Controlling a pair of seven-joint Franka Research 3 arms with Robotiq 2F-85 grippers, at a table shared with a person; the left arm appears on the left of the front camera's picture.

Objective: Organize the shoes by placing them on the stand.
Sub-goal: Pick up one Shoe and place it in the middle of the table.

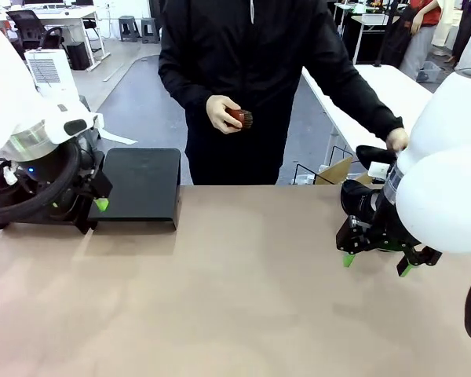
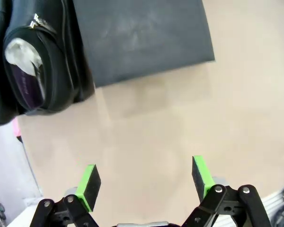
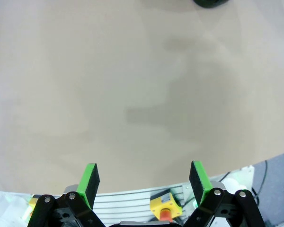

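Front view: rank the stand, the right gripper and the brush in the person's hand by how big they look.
1. stand
2. right gripper, nearer the camera, so it looks bigger than it is
3. brush, farthest off

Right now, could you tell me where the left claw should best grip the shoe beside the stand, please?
Probably across the collar of the shoe, pinching its two sides: the paper-stuffed opening faces up toward the open left claw, so come down from above.

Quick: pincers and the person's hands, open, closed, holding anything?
Left pincer: open, empty.
Right pincer: open, empty.
Person's hand at chest: holding brush.
Person's other hand: holding what looks like a shoe.
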